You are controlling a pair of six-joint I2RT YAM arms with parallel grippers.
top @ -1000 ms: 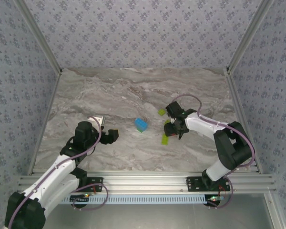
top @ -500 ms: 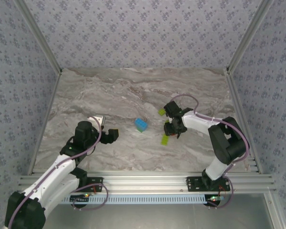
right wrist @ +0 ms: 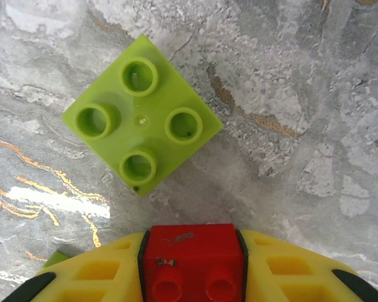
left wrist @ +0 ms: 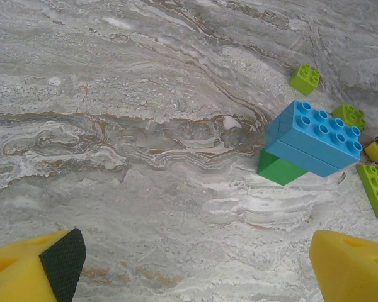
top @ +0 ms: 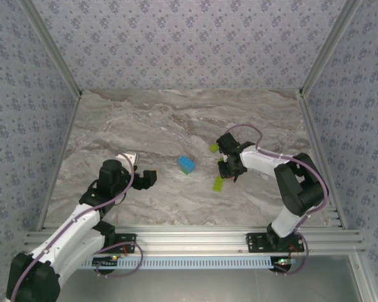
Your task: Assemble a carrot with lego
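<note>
1. Nearest the arms' bases, the long lime brick (top: 218,184) lies flat on the marble tabletop (top: 145,119). Its studs face up, and its long axis slants from near-left to far-right.
2. Off to the left, the left end effector (top: 139,168) hovers well apart from the bricks. Its jaws are spread wide with nothing between the yellow fingers (left wrist: 31,274).
3. Just beyond the long lime brick, the right end effector (top: 227,168) is clamped on the red brick (right wrist: 189,251), with a yellow pad pressed against each side. Faint scratches mark the brick's face, too small to read.
4. Just ahead of that grip, the square lime brick (right wrist: 142,132) sits on the tabletop with its four studs up. It is turned corner-on and is not touching the red one.
5. Near the middle, the blue brick (top: 187,163) rests on the green brick (left wrist: 280,168), eight studs up. Seen from the left wrist, its long axis runs upper left to lower right, and the green brick pokes out beneath one end.
6. Farthest back, the far lime brick (top: 213,148) lies alone, studs up.
</note>
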